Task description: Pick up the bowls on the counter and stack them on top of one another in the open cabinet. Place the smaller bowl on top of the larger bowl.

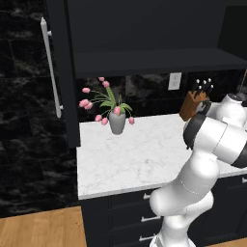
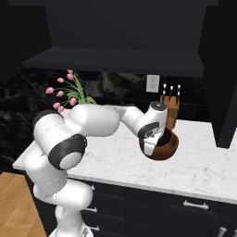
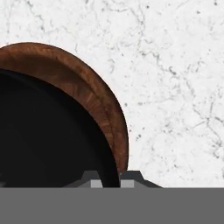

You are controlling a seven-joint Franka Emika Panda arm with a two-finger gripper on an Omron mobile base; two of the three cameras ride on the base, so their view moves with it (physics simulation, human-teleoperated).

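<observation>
My gripper [image 3: 111, 178] is shut on the rim of the smaller bowl [image 3: 48, 131], glossy black, whose edge runs between the two fingertips. Right under it lies the larger bowl [image 3: 94, 94], reddish-brown and wood-like, its thick rim showing as a crescent around the black one. I cannot tell whether the black bowl rests inside it or hangs just above. In the right base view the gripper [image 2: 156, 143] reaches down into the brown bowl [image 2: 167, 151] on the white marble counter [image 2: 208, 162]. The dark cabinet [image 1: 159, 62] stands open above, its shelf bare.
A grey vase of pink flowers [image 1: 117, 121] stands at the counter's back left. A wooden knife block [image 2: 171, 109] sits against the back wall just behind the bowls, below a wall outlet [image 2: 152, 83]. The cabinet door's long silver handle [image 1: 50, 67] hangs at the left.
</observation>
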